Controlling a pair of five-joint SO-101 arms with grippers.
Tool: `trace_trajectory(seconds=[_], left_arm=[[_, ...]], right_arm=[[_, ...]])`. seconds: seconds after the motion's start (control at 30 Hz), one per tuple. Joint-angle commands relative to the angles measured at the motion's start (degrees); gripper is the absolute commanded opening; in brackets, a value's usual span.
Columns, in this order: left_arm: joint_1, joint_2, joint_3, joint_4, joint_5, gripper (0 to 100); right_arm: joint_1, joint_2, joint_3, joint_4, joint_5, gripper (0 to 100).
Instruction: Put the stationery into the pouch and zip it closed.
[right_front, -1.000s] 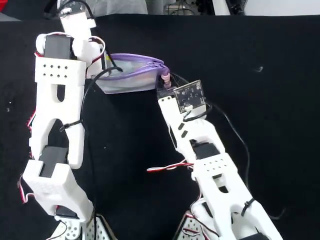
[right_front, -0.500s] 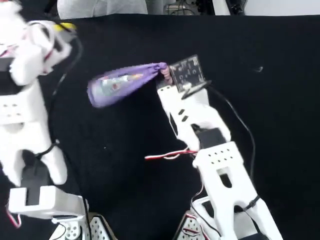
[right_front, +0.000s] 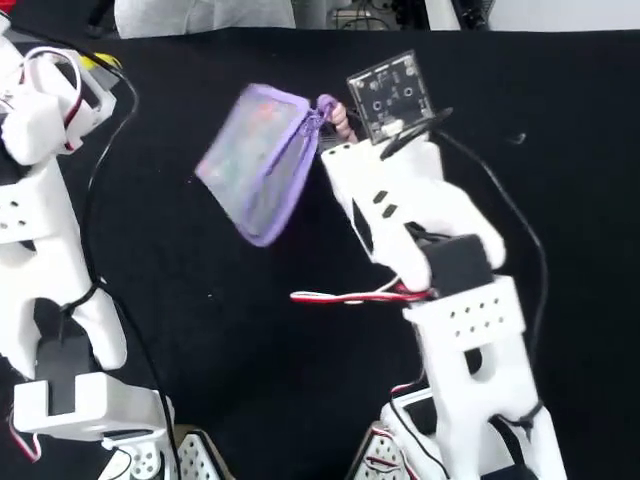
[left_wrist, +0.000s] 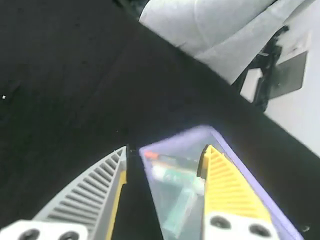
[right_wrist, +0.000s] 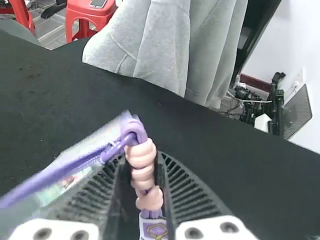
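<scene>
the right pincer, clamped on the zip pull, swung the seemingly zipped pouch off the surface as the left pincer, spread apart, drew away left.

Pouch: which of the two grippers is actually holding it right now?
The right gripper: its fingers are shut on the pink zipper pull at the pouch's end. The left gripper is open, touching nothing.

Bright, diffuse room light. Matte black table cloth swallows shadows. White plastic arm shells run near clipping. Soft sheen on translucent purple zip pouch. White wall glares past the table's far edge.
</scene>
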Motion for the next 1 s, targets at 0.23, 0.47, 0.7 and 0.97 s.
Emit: trace_trajectory(seconds=[0.23,0.47,0.7,0.97], left_arm=[[-0.22,-1.58,3.91,0.26,0.35,25],[-0.13,-1.85,6.9,0.26,0.26,25],[2.68,-1.58,9.1,0.26,0.26,25],[2.86,-1.49,9.27,0.26,0.26,25]], right_arm=[[-0.09,-0.84,-22.29,13.27,0.62,1.1],[1.05,0.92,-23.96,15.82,5.45,1.1],[3.16,12.18,-28.79,14.42,5.71,1.1],[10.46,29.58,-46.2,14.42,5.8,1.1]])
